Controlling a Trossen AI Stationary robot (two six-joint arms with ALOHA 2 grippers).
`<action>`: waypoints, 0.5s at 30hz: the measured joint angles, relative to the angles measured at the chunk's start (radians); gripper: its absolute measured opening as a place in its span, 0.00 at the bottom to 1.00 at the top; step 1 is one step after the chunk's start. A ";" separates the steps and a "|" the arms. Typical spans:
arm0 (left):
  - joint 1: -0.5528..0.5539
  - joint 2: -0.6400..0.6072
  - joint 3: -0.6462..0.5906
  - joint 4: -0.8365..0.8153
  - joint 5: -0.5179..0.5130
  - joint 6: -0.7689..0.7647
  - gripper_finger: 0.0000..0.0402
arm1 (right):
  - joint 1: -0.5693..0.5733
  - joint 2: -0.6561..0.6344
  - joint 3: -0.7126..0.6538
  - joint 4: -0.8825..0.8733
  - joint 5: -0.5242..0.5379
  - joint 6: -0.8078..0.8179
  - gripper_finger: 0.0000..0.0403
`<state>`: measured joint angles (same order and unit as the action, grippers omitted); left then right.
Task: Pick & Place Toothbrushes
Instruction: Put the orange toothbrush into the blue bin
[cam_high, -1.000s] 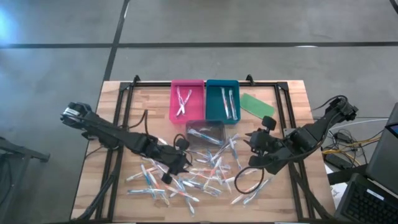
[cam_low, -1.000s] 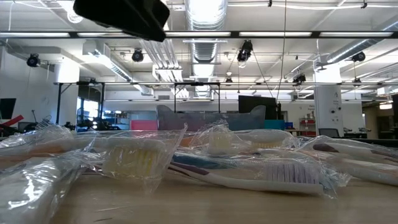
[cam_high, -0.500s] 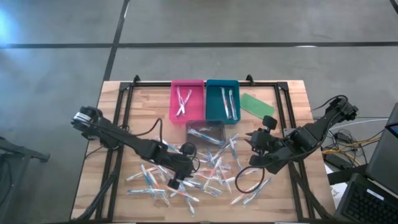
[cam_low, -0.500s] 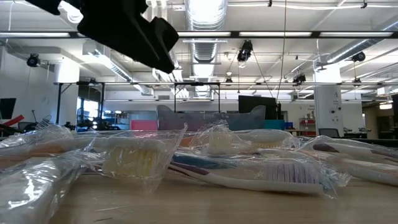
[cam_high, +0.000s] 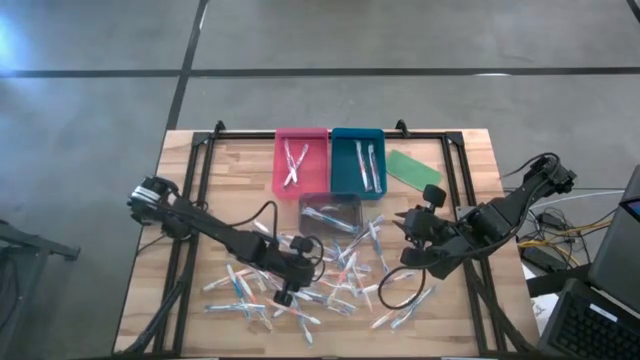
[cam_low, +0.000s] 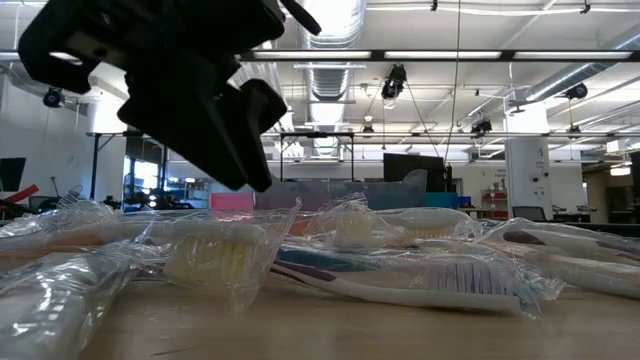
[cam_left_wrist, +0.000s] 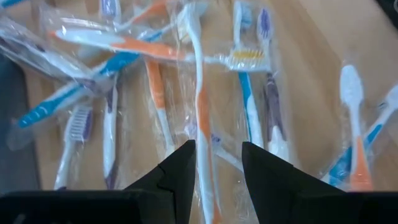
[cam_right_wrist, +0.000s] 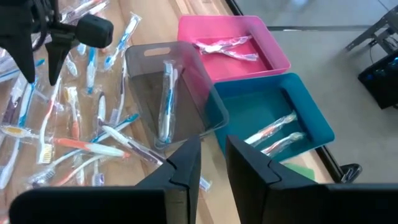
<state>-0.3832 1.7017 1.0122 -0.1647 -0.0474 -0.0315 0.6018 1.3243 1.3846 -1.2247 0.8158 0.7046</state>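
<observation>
Wood table (cam_high: 180, 160), grey concrete floor around it.
Toothbrushes (cam_high: 330, 285) strewn every way on the near half. Left gripper (cam_left_wrist: 216, 163) open over an orange one, lengthwise between fingers. Right gripper (cam_right_wrist: 212, 163) slightly open, empty.

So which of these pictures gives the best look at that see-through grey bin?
The right wrist view: the grey bin fills the middle, open, with one blue toothbrush inside. The high view shows it small, below the pink tray. The low view shows only a grey edge behind wrapped brushes. The left wrist view misses it.
</observation>
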 joint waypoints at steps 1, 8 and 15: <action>0.000 0.007 0.000 0.000 0.000 -0.002 0.34 | 0.000 0.000 0.000 0.001 0.000 0.000 0.18; 0.003 0.048 0.000 0.001 -0.022 -0.004 0.34 | 0.000 0.001 -0.001 0.001 -0.001 0.000 0.24; 0.005 0.079 0.000 0.009 -0.030 -0.003 0.34 | 0.000 0.001 -0.006 0.001 -0.001 0.000 0.27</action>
<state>-0.3779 1.7811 1.0119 -0.1561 -0.0776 -0.0349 0.6018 1.3251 1.3781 -1.2236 0.8150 0.7043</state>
